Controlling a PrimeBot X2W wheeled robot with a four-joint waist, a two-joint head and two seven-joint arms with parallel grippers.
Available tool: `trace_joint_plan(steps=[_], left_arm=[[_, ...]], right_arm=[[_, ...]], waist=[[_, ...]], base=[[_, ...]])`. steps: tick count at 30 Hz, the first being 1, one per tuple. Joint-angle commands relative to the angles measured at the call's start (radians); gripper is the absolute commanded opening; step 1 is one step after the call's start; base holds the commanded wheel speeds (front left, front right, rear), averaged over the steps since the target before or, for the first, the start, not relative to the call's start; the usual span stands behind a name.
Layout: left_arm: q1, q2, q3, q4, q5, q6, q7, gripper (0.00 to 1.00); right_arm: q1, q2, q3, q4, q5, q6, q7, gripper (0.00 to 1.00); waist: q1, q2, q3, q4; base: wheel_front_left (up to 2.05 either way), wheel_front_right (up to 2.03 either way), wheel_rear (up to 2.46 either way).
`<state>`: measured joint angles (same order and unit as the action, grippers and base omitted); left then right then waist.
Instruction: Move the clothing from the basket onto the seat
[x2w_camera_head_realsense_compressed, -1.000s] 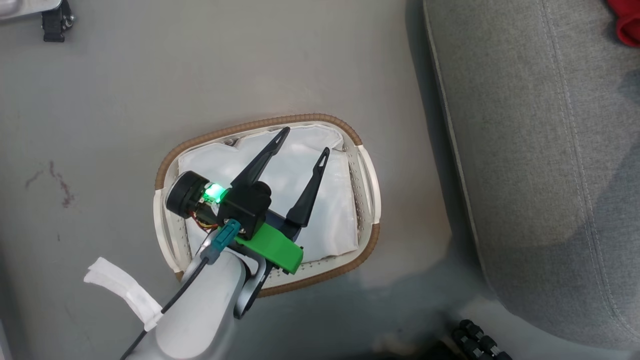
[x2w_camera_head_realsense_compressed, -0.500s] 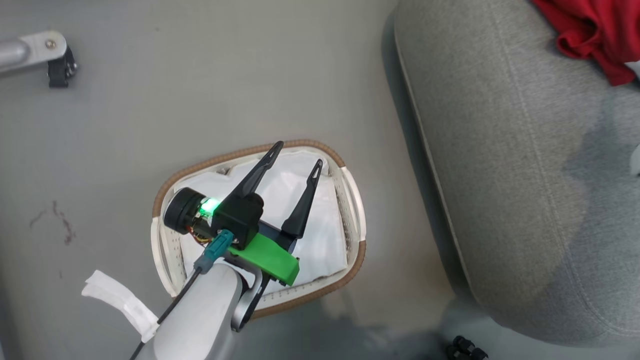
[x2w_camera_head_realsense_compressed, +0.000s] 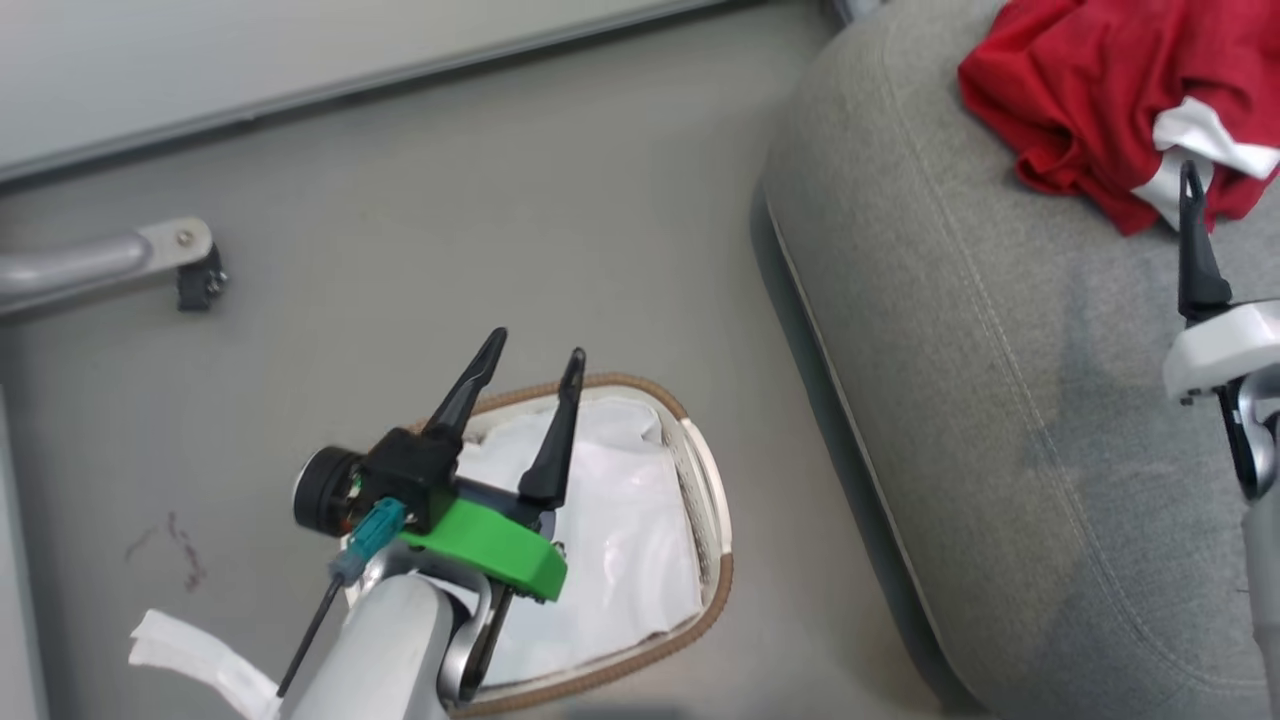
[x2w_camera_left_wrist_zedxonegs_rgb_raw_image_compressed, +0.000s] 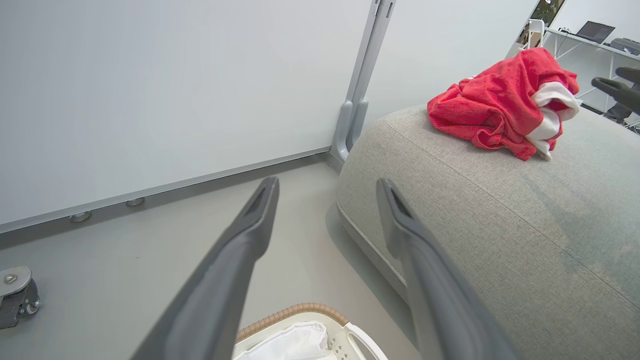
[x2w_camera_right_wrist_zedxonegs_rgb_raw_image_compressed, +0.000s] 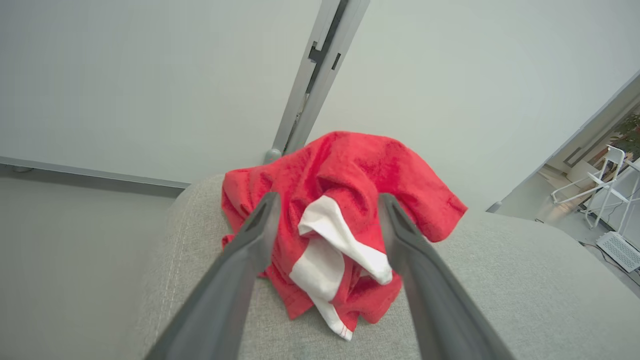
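**Clothing on the seat, basket down to its liner**

The head view had swung up from the basket towards the seat (x2w_camera_head_realsense_compressed: 1000, 400). On the floor, the basket (x2w_camera_head_realsense_compressed: 715, 590) showed just its white liner (x2w_camera_head_realsense_compressed: 620, 540), with no red in sight. The clothing (x2w_camera_head_realsense_compressed: 1080, 90) lay crumpled on the seat. The right gripper (x2w_camera_right_wrist_zedxonegs_rgb_raw_image_compressed: 327, 200) stood apart just short of it, holding nothing. The left gripper (x2w_camera_head_realsense_compressed: 537, 345) hung apart over the basket. The move looked finished

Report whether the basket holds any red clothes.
No red in what shows: the basket shows its white liner, partly hidden by the left claw. The red clothing lies bunched on the sofa.
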<state>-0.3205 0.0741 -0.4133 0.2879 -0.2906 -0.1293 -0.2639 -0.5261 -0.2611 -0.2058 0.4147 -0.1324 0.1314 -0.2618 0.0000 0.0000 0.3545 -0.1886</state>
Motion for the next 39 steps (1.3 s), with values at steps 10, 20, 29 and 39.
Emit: trace_joint_plan(steps=[10,20,29,39], left_arm=[[0.112,-0.019,0.187,0.030,0.017,0.003,-0.001,1.00],[0.227,-0.024,0.332,0.014,-0.009,0.011,-0.001,1.00],[0.303,-0.023,0.357,0.005,-0.040,0.012,-0.001,1.00],[0.324,-0.023,0.342,-0.005,-0.047,0.013,-0.001,1.00]], right_arm=[[0.051,0.113,0.056,0.000,0.068,-0.001,-0.005,1.00],[0.146,0.203,0.110,-0.046,0.149,-0.001,-0.005,1.00],[0.284,0.208,0.176,-0.066,0.297,-0.001,-0.005,1.00],[0.380,0.209,0.201,-0.071,0.318,-0.001,-0.005,1.00]], waist=[[0.0000,0.0000,-0.209,0.119],[0.0000,0.0000,-0.261,0.184],[0.0000,0.0000,-0.290,0.220],[0.0000,0.0000,-0.302,0.225]], base=[[0.00,0.00,0.00],[0.00,0.00,0.00],[0.00,0.00,0.00],[0.00,0.00,0.00]])
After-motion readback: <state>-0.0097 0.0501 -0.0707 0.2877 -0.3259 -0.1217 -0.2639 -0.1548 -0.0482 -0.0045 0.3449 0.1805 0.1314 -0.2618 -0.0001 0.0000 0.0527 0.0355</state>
